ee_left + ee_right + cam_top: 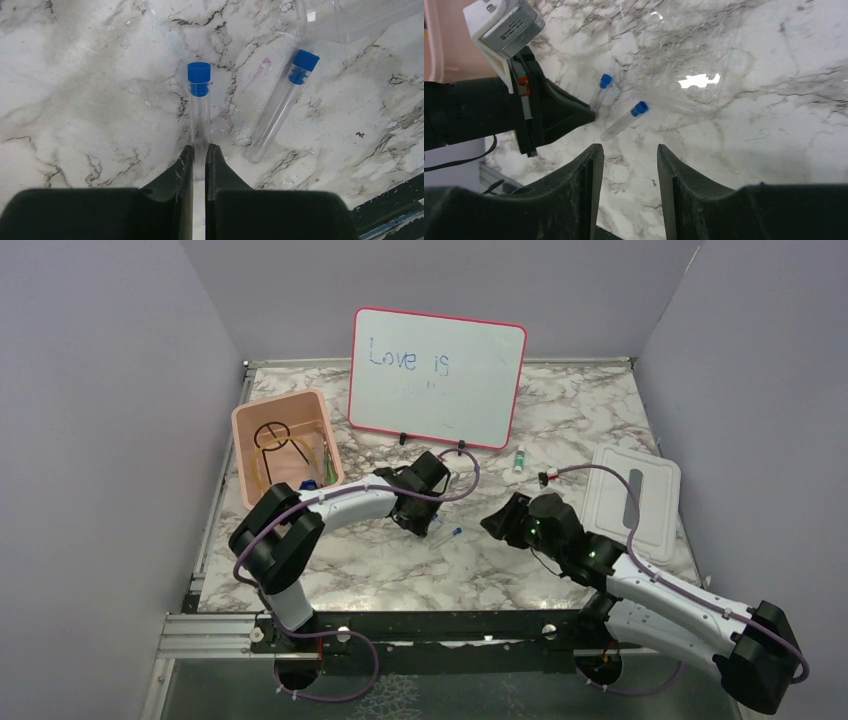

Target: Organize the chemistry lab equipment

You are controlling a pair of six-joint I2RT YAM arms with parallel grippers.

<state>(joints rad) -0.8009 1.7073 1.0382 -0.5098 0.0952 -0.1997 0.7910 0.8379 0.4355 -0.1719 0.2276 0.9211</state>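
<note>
My left gripper (pixel 199 150) is shut on the round bottom end of a clear blue-capped tube (pixel 199 100), low over the marble table. A second blue-capped tube (pixel 282 107) lies loose just to its right. In the top view the left gripper (pixel 428 523) is at the table's middle, with a tube (pixel 452 534) beside it. My right gripper (pixel 626 148) is open and empty, a short way from both tubes (pixel 625 120); in the top view it (pixel 495 520) faces the left gripper. The black wire ring tripod (pixel 272 432) and tan rubber tube (pixel 300 450) lie in the pink bin (pixel 245 440).
The pink-framed whiteboard (pixel 437 375) stands at the back centre. The white lid (pixel 610 510) lies at the right. A small vial (pixel 519 459) lies near the whiteboard's right foot. A clear plastic tube rack lies just beyond the tubes.
</note>
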